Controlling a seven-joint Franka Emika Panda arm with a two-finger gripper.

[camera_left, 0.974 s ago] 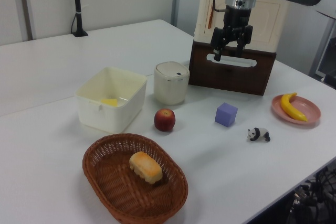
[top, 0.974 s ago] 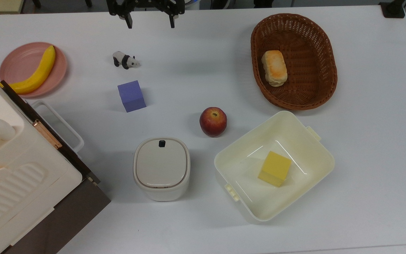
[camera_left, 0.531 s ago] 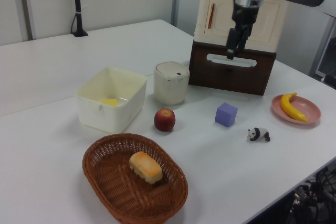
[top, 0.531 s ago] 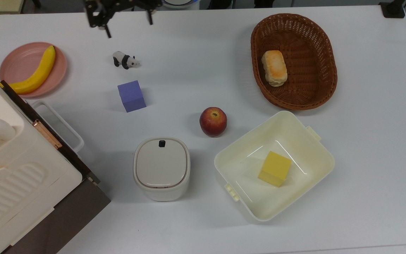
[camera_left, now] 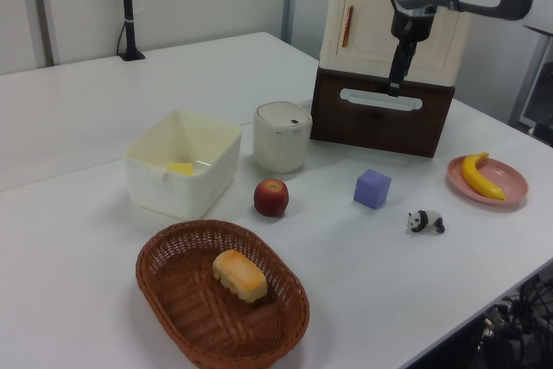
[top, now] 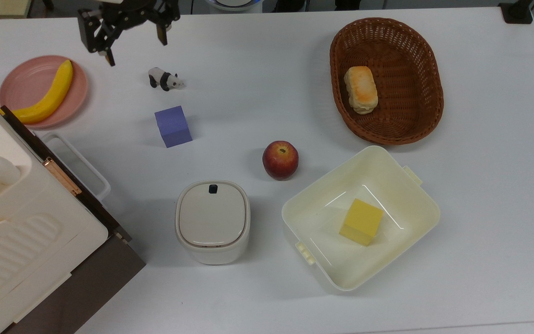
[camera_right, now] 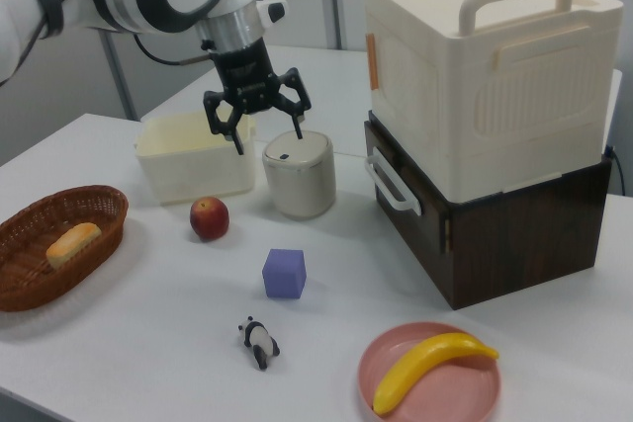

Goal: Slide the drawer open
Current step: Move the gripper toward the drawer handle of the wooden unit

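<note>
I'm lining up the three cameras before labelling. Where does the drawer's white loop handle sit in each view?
Top view: the white loop handle is at the left edge, on the drawer.
Left view: upper right, a white bar across the dark front, under the gripper.
Right view: right of centre, on the dark panel's left face.
Shared landmark: the purple cube.

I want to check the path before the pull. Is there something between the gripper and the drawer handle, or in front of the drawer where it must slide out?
Nothing visible blocks either. The gripper hangs open above the table, apart from the drawer. The table in front of its white handle is bare; the purple cube stands farther out.
</note>
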